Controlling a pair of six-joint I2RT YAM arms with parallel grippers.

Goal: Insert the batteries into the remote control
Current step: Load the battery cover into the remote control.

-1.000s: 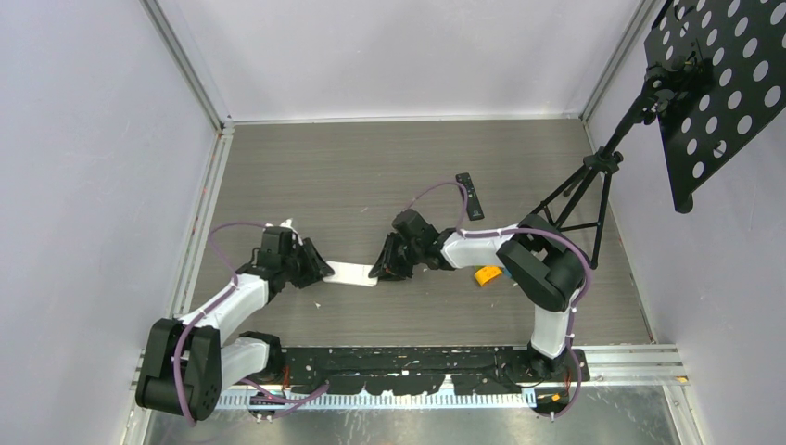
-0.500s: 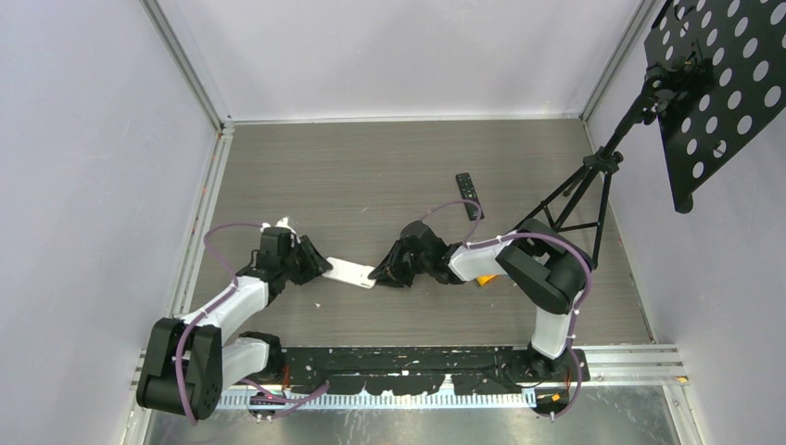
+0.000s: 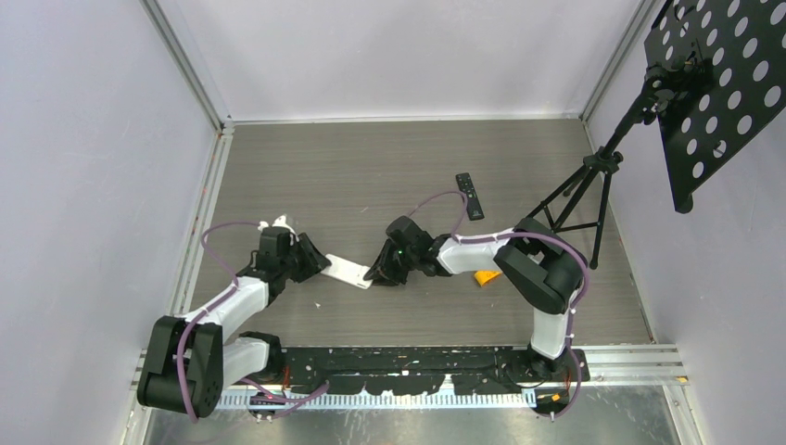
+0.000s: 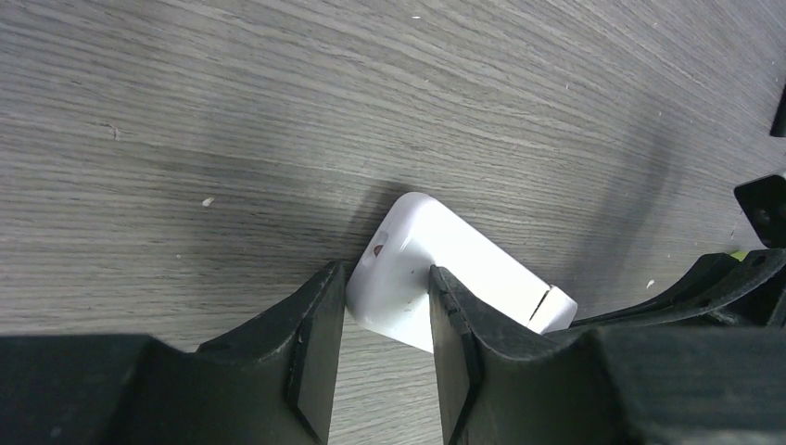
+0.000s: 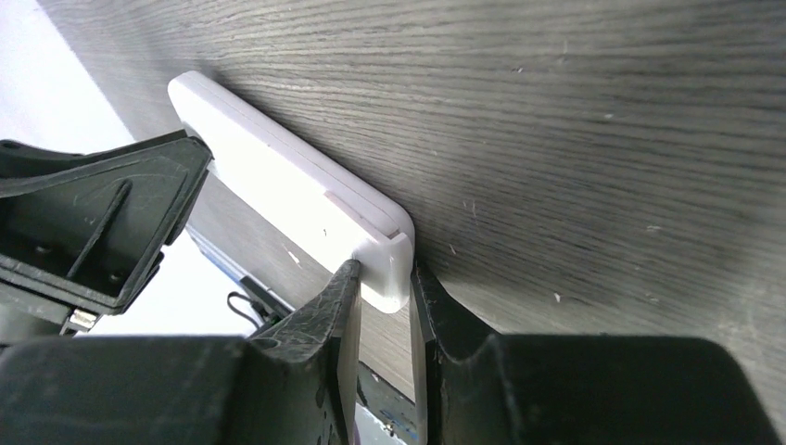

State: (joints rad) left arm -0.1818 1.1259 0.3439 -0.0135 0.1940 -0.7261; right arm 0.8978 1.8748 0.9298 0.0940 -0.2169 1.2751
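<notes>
A white remote control [image 3: 350, 273] lies flat on the grey wood-grain floor between my two arms. My left gripper [image 3: 320, 264] holds its left end; in the left wrist view its fingers [image 4: 315, 343] flank the rounded end of the remote [image 4: 445, 269], touching its sides. My right gripper [image 3: 375, 272] is shut on the other end; in the right wrist view the fingers [image 5: 345, 306] pinch the remote's end cap [image 5: 385, 255]. The left gripper [image 5: 102, 222] shows at the remote's far end there. No batteries are in view.
A black remote [image 3: 470, 196] lies farther back on the floor. An orange block [image 3: 486, 276] sits partly under my right arm. A black tripod [image 3: 584, 185] with a perforated panel [image 3: 723, 83] stands at the right. Walls close in the floor on three sides.
My right wrist dipped toward the near edge and came back, and the white remote shifted slightly left. Both grippers stay on its ends.
</notes>
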